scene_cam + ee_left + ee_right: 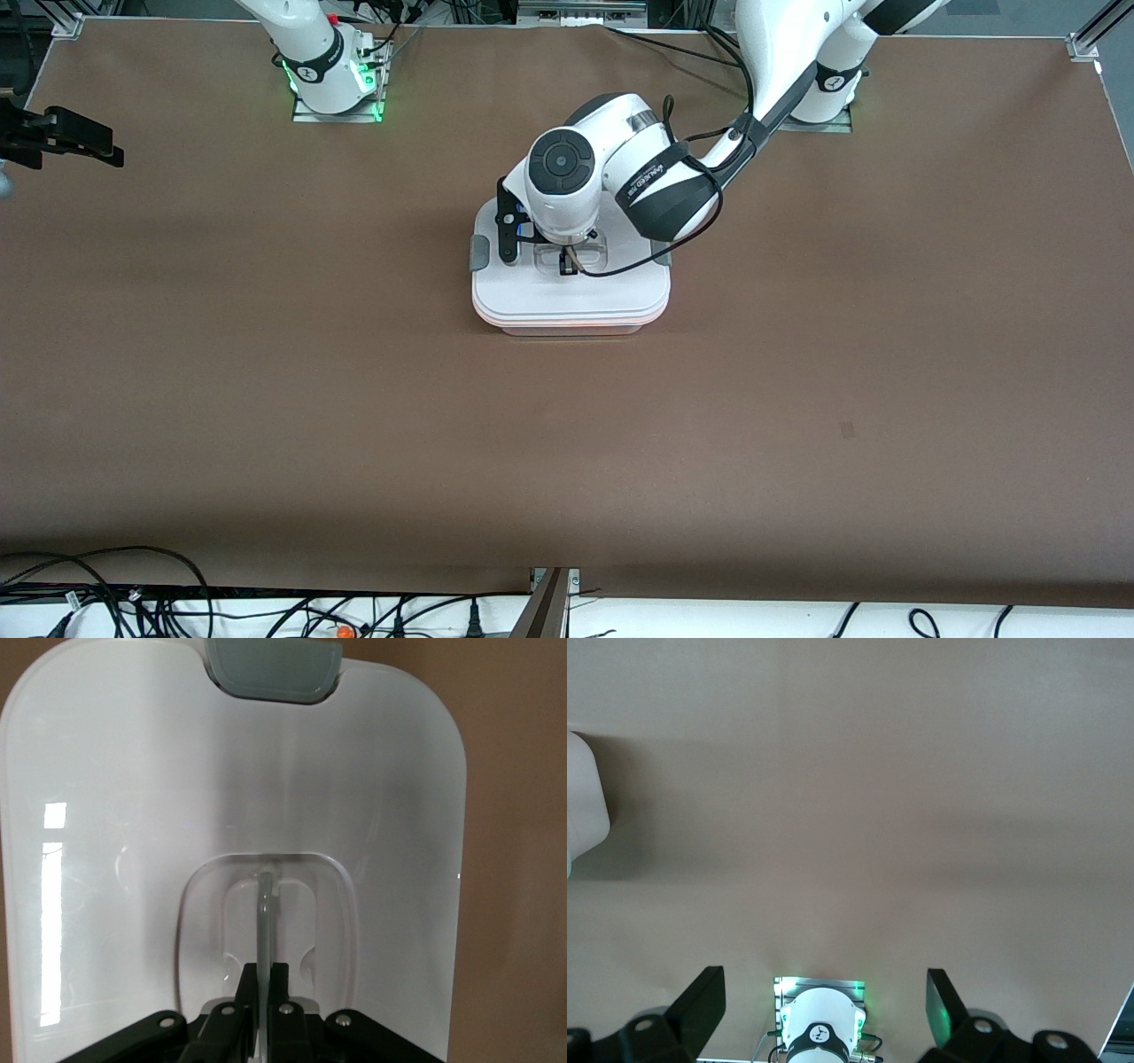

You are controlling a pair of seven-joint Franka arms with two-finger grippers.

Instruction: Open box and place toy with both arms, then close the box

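On the brown table — left claw pinches the white-lidded rounded plastic box's recessed handle; right claw waits, spread, over the table's right-arm end.

A broad brown table — black cables tangled along its near edge.

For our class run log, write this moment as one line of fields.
box: lid on, mid-table | left gripper: shut on lid handle | right gripper: open, above bare table, waiting | toy: not in view

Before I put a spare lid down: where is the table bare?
Bare brown table runs from the box to the front camera's edge and toward both arms' ends. Crowded only at the box, where the left gripper grips its lid handle.
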